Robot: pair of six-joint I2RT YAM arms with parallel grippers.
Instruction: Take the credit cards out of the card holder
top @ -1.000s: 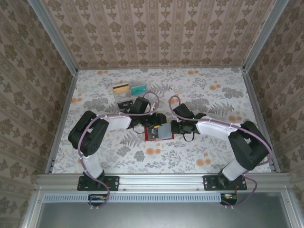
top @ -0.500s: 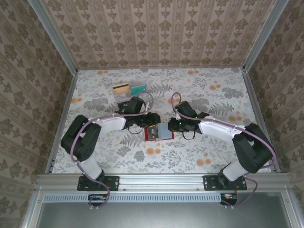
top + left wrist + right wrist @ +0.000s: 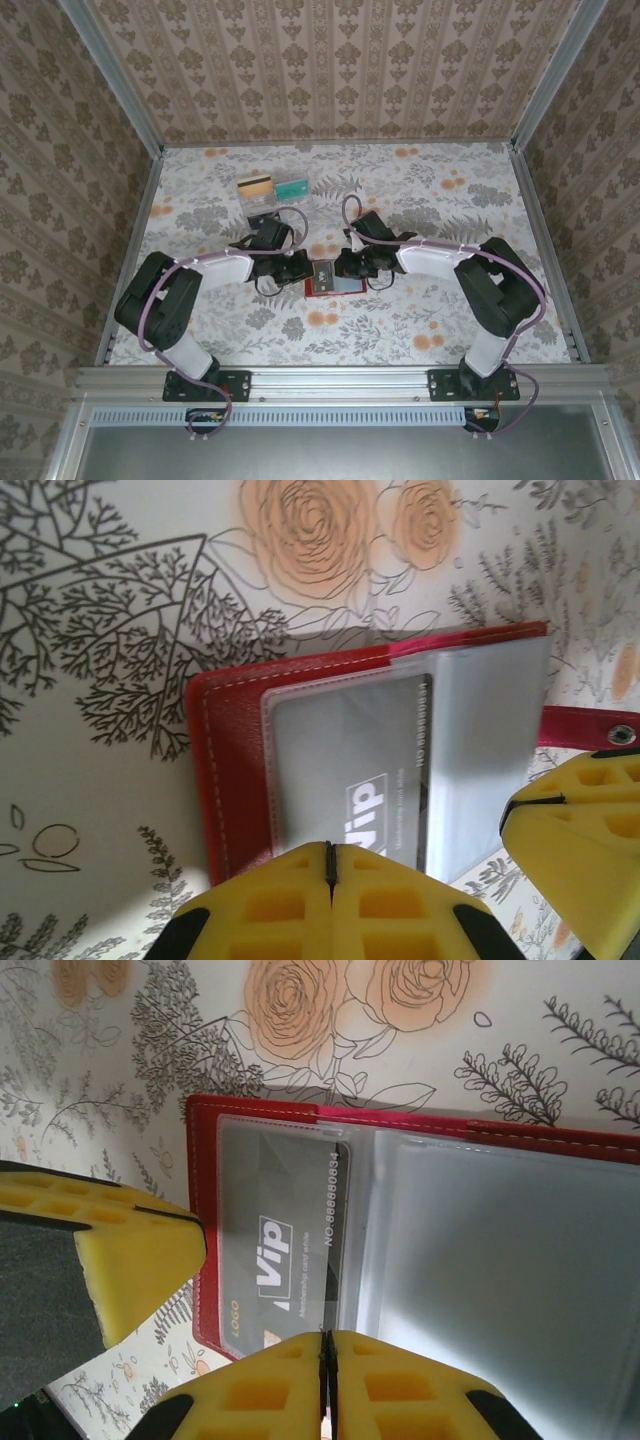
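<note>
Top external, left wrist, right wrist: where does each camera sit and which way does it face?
Top external: above and behind the bases, looking down on the table; both arms reach the card holder.
Left wrist: on the left arm, looking down past the shut left pincer onto the open card holder.
Right wrist: on the right arm, looking down past the slightly open right pincer from the opposite side.
Shared: both wrist views show the black card in its clear sleeve and the other arm's finger.

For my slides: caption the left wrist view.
Shut left hand at the open red card holder, dark card inside.
</note>
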